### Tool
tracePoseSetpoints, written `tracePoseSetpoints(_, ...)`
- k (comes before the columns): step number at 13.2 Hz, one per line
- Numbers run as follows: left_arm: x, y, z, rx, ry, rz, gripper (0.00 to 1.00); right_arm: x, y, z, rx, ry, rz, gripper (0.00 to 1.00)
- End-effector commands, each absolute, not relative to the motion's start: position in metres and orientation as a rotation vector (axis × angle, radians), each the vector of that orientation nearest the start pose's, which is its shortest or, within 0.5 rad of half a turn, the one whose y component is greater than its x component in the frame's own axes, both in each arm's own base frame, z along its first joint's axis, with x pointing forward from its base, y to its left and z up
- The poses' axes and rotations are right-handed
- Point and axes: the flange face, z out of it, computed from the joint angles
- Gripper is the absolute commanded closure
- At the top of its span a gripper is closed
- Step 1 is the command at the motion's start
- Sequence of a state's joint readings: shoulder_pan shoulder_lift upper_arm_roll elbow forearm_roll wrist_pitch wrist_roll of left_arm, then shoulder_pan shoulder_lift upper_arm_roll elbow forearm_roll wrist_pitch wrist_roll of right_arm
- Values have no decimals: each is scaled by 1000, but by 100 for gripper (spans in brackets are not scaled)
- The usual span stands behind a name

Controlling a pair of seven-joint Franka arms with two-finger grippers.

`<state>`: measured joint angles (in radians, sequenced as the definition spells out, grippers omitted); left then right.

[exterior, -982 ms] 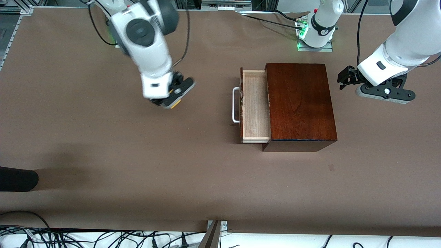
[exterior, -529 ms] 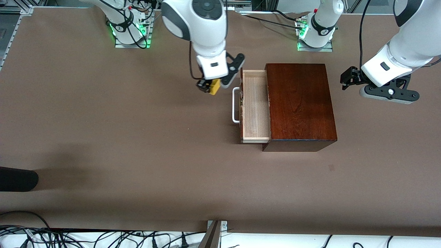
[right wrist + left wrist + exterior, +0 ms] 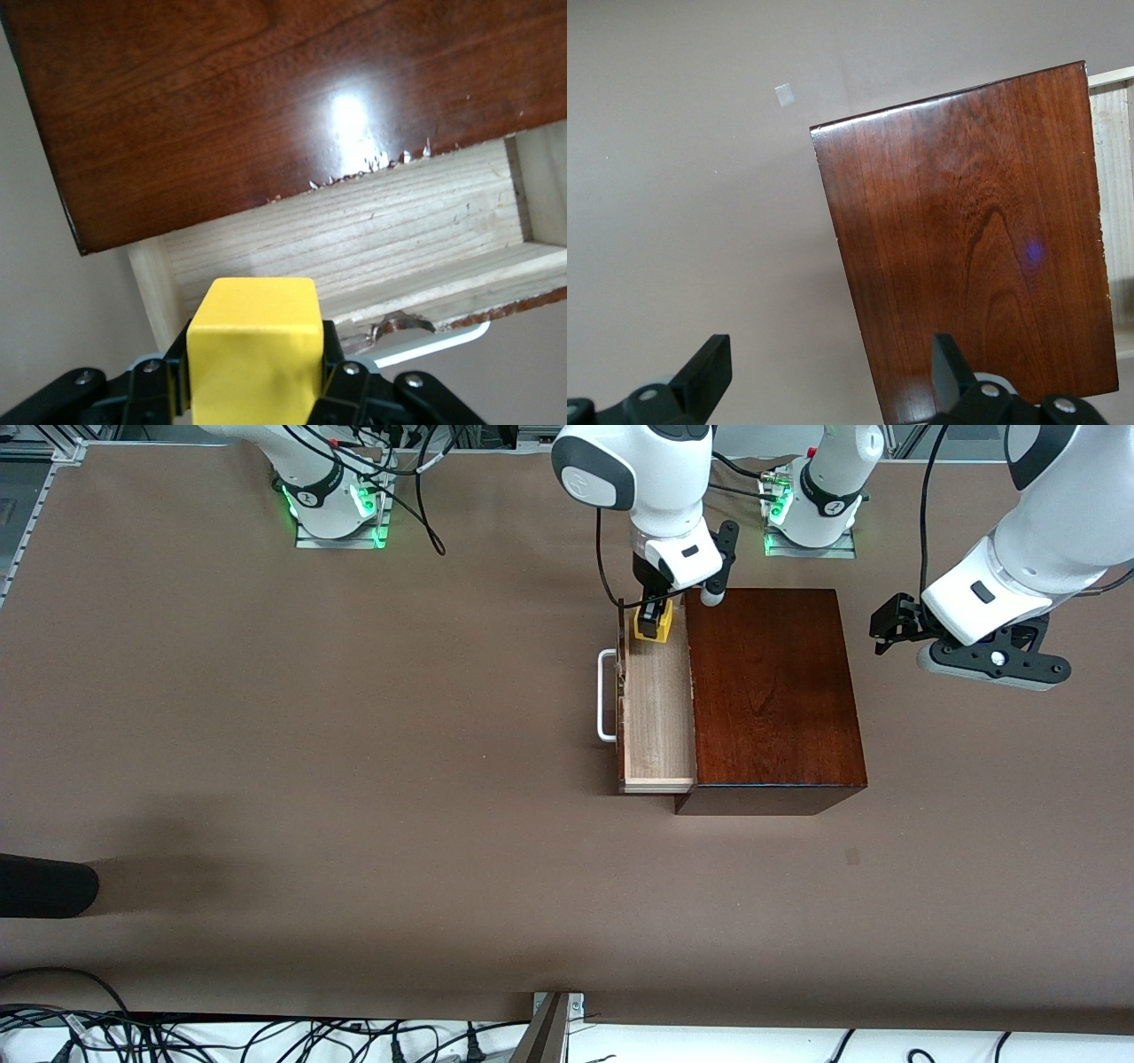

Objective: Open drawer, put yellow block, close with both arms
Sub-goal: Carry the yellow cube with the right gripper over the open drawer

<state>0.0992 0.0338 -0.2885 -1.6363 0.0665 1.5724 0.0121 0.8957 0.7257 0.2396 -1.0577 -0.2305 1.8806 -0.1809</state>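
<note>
Yellow block (image 3: 653,622) now over drawer (image 3: 656,717), right-held

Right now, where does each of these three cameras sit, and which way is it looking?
Front view: high across the table, facing both arms; right gripper holds the yellow block over the open drawer.
Left wrist view: on the left arm, looking down at the wooden box; left gripper open.
Right wrist view: on the right arm, looking down past the block.
All three share the box and drawer.
</note>
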Motion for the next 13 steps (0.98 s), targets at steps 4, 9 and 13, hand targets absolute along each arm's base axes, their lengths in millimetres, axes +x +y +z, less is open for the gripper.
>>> tracePoseSetpoints(4, 544, -98, 581, -3071, 337, 120, 0, 398, 665, 396, -2355, -2115, -228, 99)
tracePoseSetpoints(9, 544, -98, 580, -3072, 335, 124, 0, 408, 659, 383, -2279, -2219, -195, 99)
tracePoseSetpoints(13, 544, -99, 581, -3072, 337, 122, 0, 423, 653, 356, -2222, -2289, -154, 98)
